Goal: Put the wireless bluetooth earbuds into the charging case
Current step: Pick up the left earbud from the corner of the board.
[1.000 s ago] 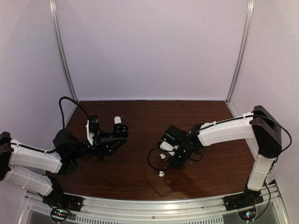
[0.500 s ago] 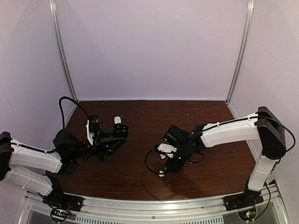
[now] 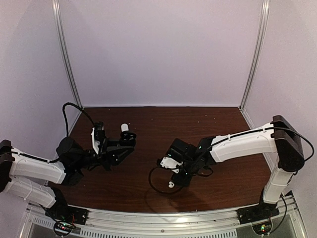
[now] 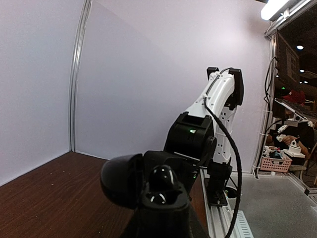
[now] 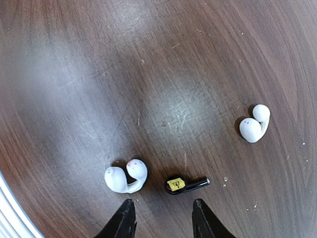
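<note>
Just above black earbud (image 5: 185,184), right tool (image 5: 162,212)

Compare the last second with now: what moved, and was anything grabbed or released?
The right arm swung left and toward the near edge; its right claw, open and empty, now hangs just short of the black earbud on the table. Nothing was grabbed or released. The left claw stayed put, clamped on the black charging case, and the white earbud nearest the front edge has not shifted.
</note>
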Available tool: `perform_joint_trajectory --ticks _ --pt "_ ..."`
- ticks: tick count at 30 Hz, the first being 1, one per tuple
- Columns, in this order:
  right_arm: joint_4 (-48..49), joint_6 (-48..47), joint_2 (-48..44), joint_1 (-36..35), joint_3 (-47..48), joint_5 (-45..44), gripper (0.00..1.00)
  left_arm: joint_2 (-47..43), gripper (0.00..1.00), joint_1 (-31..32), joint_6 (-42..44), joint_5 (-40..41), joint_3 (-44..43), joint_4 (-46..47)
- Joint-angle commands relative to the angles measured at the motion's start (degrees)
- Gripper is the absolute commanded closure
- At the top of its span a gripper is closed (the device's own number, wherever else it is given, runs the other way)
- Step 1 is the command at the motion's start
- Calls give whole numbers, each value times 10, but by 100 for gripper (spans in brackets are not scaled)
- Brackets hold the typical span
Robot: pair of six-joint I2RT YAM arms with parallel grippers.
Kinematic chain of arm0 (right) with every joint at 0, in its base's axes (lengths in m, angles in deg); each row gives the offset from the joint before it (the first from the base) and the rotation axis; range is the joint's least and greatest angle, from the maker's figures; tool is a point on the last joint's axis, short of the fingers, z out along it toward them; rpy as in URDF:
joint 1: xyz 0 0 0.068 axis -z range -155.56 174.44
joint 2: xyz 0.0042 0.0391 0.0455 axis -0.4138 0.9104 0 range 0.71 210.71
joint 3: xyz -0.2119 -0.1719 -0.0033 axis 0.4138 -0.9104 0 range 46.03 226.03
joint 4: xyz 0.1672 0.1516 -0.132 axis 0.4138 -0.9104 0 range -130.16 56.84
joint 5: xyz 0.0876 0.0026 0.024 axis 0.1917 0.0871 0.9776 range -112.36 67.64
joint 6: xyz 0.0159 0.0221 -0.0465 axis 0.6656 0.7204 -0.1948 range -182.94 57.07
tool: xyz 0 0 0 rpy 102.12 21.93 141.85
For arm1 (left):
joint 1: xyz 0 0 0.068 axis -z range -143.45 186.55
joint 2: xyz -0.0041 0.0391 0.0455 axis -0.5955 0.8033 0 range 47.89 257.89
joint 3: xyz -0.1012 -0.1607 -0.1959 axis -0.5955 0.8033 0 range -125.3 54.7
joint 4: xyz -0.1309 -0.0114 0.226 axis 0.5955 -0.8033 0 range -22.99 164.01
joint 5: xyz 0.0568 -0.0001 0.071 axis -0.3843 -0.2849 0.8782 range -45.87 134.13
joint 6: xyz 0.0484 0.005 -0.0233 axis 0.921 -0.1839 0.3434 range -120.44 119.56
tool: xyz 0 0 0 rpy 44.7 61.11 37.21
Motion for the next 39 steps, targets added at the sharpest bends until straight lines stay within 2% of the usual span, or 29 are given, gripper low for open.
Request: perform_joint_trajectory --ticks 1,10,31,39 --pt "-6 -20 12 -8 18 -58 59 -4 98 -4 8 -4 -1 20" --pt "-3 -35 28 -16 29 -71 65 -7 98 -4 9 -4 1 20" --pt "6 -42 59 -26 29 -79 69 -10 98 -4 11 -4 3 19" --pt "12 -41 68 -24 25 -83 75 -12 98 -4 11 -5 3 17"
